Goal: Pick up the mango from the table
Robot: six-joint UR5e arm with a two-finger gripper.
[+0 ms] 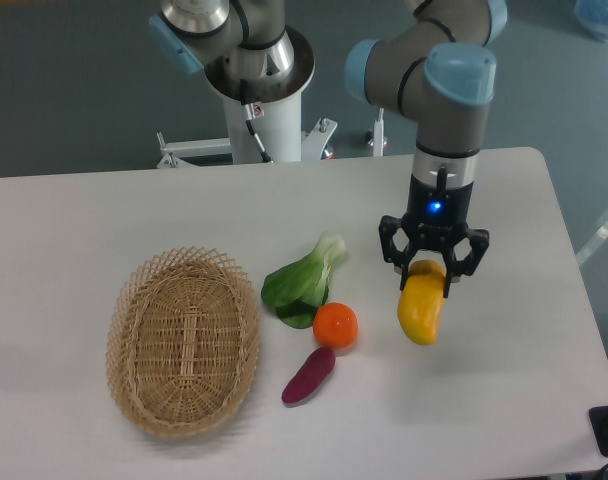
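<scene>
mango (421, 311): smooth, waxy yellow skin with a soft sheen
gripper (433, 272): black fingers, matt, plastic-looking
arm (439, 95): grey satin shell with pale blue glossy plastic caps
table (504, 400): white, smooth, matt top
basket (183, 340): woven wicker, rough, dull tan; at 9 o'clock from the fruit
orange fruit (335, 325): finely dimpled, slightly shiny peel
sweet potato (309, 375): dull purple skin
leafy green (299, 280): glossy dark leaves, pale stalk

Open table (514, 300) right of the pincer (433, 266) — orange (335, 325) and greens (302, 281) crowd its left.
</scene>
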